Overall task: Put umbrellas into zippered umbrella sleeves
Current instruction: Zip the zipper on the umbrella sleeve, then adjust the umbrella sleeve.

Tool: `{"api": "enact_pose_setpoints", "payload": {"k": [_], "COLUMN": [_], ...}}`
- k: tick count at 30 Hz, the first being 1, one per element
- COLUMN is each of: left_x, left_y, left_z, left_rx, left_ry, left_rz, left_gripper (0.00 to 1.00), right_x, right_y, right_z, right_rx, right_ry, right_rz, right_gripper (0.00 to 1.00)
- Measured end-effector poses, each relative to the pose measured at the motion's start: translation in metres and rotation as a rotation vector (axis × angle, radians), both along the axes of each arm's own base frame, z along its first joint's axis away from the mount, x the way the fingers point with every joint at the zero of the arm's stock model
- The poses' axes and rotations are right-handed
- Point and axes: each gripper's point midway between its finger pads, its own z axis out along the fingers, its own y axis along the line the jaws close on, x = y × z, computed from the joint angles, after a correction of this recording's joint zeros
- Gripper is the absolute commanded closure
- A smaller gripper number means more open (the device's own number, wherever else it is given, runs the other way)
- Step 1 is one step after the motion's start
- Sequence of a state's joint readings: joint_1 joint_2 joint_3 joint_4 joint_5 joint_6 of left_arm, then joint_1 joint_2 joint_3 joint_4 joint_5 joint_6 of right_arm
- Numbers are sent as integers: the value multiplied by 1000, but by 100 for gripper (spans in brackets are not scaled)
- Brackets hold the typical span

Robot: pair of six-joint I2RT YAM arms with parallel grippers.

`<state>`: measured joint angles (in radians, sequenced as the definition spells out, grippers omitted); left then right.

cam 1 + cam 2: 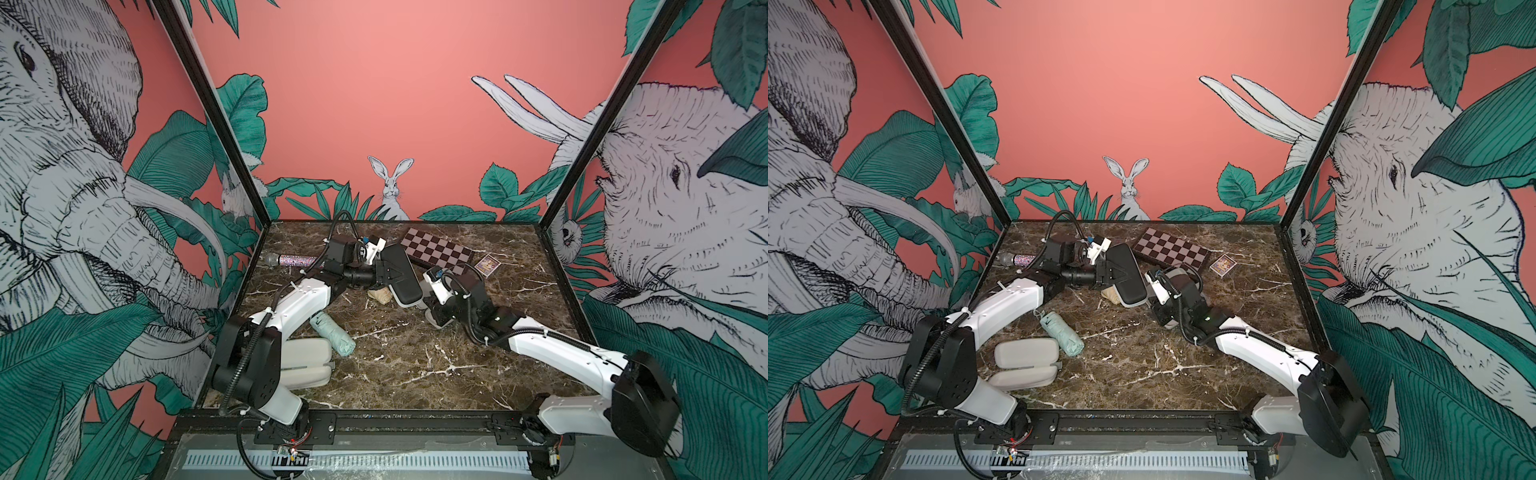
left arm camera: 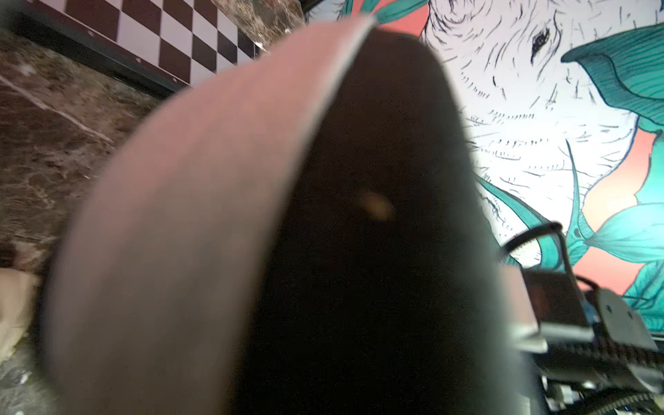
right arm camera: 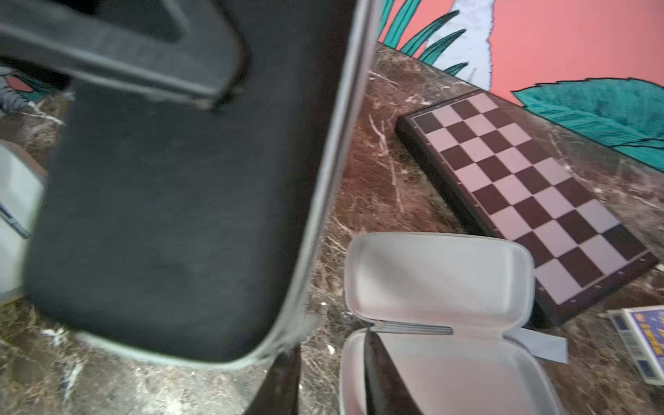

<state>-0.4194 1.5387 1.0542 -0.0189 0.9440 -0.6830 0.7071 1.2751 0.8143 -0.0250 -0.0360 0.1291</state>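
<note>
My left gripper (image 1: 386,274) is shut on the black sleeve (image 1: 401,276), holding it tilted up at mid-table. The sleeve fills the left wrist view (image 2: 377,251), hiding the fingers there. A tan umbrella (image 1: 382,296) lies just under the sleeve. My right gripper (image 3: 330,381) is open beside the black sleeve (image 3: 172,215). Its jaws are in the air, well above an open sleeve (image 3: 438,276) with a pale grey inside. A mint green umbrella (image 1: 332,334) lies near the left arm. A beige sleeve (image 1: 307,361) lies spread in two halves at the front left.
A chequered chessboard box (image 1: 436,251) lies at the back, just behind the open sleeve. A small card box (image 1: 487,264) is to its right. A glittery microphone (image 1: 291,260) lies at the back left. Printed walls enclose the marble table (image 1: 415,374) on three sides.
</note>
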Motion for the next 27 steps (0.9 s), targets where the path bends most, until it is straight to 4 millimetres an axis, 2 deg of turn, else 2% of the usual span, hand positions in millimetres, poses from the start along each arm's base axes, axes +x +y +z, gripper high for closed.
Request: {"api": "enact_pose_setpoints", "payload": {"k": [4,6,10,14,19,24,27], "left_x": [-11,-14,-24,-42,-58,-54,-51], "left_y": [-4,-6,-9,-20,-32,-35,-35], "left_z": [-2,-3,-4,-5,-6,-9,-9], "left_rx": [-3,0,4,7,8,20,23], "left_ry": [23,27,15,1,-9,-12,-17], "left_rz": [-62,-89,-138,-207,-272,-285,-289], "left_gripper": [71,70,66,60,60,59,58], "right_x": [-3,-10,-13,4,24,27,31], "right_y": [-30,-37,-28,-7,23,41,45], "right_z": [7,15,36,56,55,55,57], "right_rx": [133,228,391,540,630,699,736], "right_ry": [88,138,236,331,458,527,541], "right_rz": [-79,-90,-58,-1,89,177,210], "right_gripper": [33,25,20,16,19,31,41]}}
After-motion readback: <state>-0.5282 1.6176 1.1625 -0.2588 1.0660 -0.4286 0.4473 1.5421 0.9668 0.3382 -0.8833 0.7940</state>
